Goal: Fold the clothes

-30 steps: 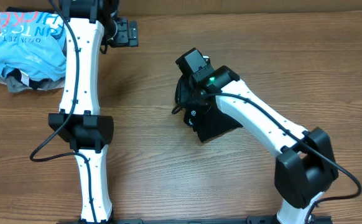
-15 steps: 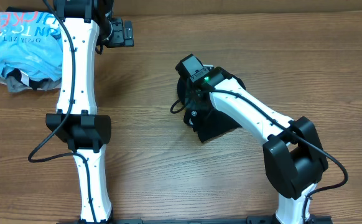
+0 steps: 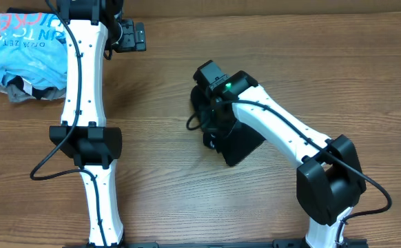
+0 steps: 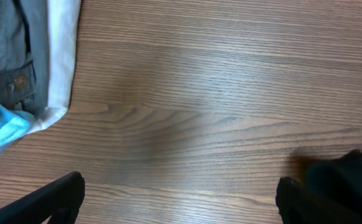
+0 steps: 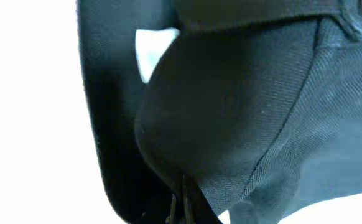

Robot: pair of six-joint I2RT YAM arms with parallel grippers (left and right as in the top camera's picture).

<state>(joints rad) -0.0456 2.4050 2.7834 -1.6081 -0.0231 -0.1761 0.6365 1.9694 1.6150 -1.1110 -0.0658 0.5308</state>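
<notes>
Black shirt [image 3: 242,145] sits bunched mid-frame, right under the right gripper [image 3: 213,109]. Fabric fills its wrist view, so can't tell if it's clamped. Left gripper [image 4: 178,190] is spread wide, upper left, well apart.

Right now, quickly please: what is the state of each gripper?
Left gripper: open, holding nothing.
Right gripper: closed, over the black shirt.
</notes>
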